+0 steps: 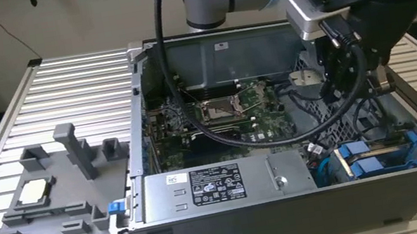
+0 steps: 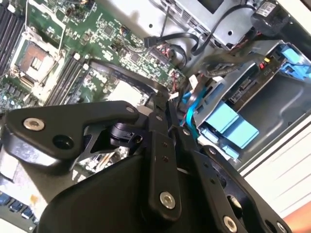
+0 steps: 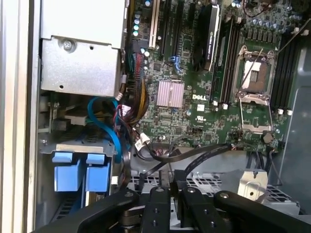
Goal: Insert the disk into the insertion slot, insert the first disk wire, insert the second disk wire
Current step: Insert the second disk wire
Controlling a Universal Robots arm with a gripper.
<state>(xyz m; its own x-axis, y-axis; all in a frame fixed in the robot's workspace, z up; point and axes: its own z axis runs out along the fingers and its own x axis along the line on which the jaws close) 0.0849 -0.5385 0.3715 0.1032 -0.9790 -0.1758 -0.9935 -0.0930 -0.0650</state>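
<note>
One gripper [image 1: 349,89] hangs inside the open computer case [image 1: 296,221], fingers pinched together on a black cable. Nearer and lower lie the blue carriers of the disk [image 1: 379,159], in the drive cage [image 3: 77,145].

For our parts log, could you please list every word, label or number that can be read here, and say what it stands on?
No text can be quoted with confidence.
Black label on the power supply: white print, too small to read.
White sticker beside that label: too small to read.
Motherboard: a white maker's logo, left unquoted; the other markings are too small to read.
</note>
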